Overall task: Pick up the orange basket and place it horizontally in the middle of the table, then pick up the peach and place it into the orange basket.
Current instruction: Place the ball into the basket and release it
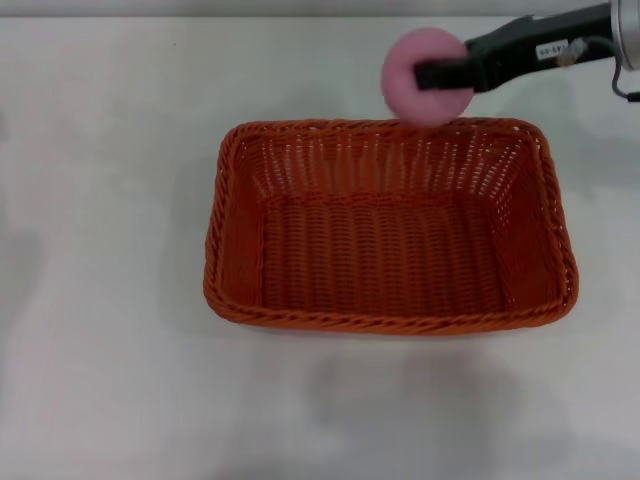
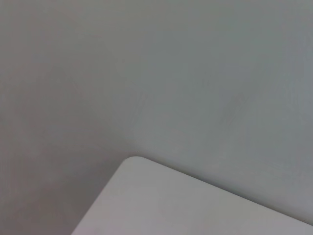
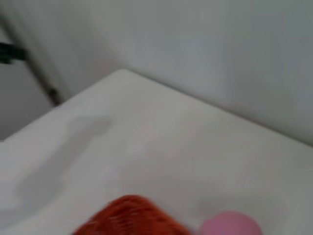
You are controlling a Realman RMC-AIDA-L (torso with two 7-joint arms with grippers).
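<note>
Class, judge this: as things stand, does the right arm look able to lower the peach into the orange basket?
Probably yes. The right gripper holds the peach over the far rim of the orange basket, whose open top has nothing across it.

basket interior: orange basket [image 1: 390, 235] open-topped, nothing lying inside | far rim: peach [image 1: 427, 77] in right gripper [image 1: 432, 76] hangs over it | around basket: table [image 1: 100, 380] bare on left, right and near sides
</note>
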